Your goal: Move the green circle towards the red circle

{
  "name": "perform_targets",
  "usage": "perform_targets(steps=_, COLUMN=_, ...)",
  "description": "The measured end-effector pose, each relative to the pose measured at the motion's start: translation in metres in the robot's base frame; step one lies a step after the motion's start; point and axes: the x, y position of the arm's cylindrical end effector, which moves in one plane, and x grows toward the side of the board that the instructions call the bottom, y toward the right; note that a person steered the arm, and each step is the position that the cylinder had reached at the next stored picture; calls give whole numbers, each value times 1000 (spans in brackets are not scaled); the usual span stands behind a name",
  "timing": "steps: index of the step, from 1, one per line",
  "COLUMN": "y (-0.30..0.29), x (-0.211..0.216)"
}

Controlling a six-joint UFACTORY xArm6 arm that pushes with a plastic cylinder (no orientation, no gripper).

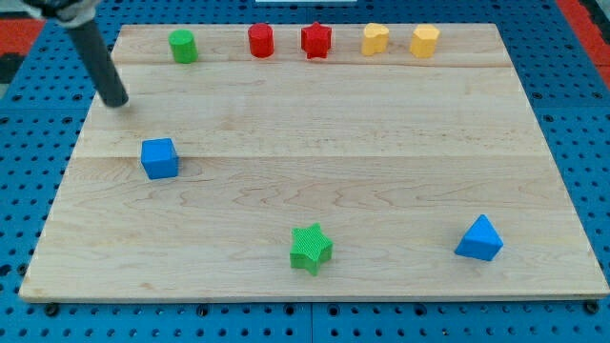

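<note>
Wooden board (315,200) on blue pegboard (29,143). Your green circle (183,46) sits along the top edge, left of the red circle (261,41) and apart from it. Your tip (116,100) rests below-left of the green circle, not touching; it has no jaws to show.

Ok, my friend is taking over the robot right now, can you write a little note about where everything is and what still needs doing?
Tip: my tip rests on the board near the view's left edge, below and to the left of the green circle, not touching any block. The blue cube sits below it.

Job's things: the green circle is at the view's top left. The red circle is in the same top row, to its right, with a clear gap between them.

Done: no sign yet that the green circle has been pushed.

Left: bring the tip round to the green circle's left side, then push it rightwards towards the red circle.
</note>
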Motion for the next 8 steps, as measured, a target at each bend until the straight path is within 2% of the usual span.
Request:
perform_targets(steps=1, y=20, x=-48)
perform_targets(steps=2, y=88, x=-53)
perform_targets(steps=4, y=56, x=-52)
perform_targets(steps=5, y=22, x=-89)
perform_targets(steps=6, y=58, x=-105)
perform_targets(steps=7, y=55, x=-103)
perform_targets(steps=8, y=58, x=-55)
